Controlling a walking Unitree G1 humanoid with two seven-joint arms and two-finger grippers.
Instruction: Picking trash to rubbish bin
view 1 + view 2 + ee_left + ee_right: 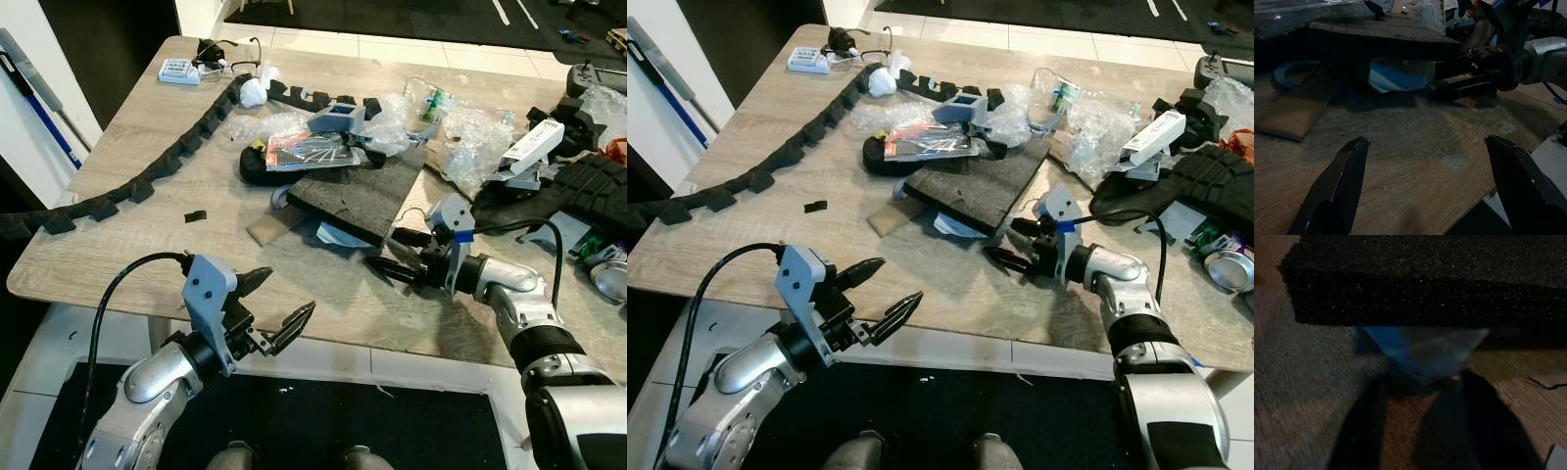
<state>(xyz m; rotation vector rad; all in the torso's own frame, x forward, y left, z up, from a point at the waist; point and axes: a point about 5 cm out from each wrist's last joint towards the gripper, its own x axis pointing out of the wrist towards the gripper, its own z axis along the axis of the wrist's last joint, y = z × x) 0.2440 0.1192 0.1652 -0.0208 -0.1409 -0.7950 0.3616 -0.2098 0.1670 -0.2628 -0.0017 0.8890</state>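
Right wrist view: our right gripper (397,253), fingers parted, reaches pale blue scrap (1422,348) tucked under dark foam slab (358,191) on desk (147,235). Our left gripper (279,305) hovers wide open, empty, at desk's near edge.

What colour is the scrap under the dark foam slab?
Light blue scrap; right wrist view shows it best.

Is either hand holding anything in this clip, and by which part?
Nothing is held. The left hand is open over the table edge. The right hand is open, its fingers either side of the blue paper's corner under the foam slab, not closed.
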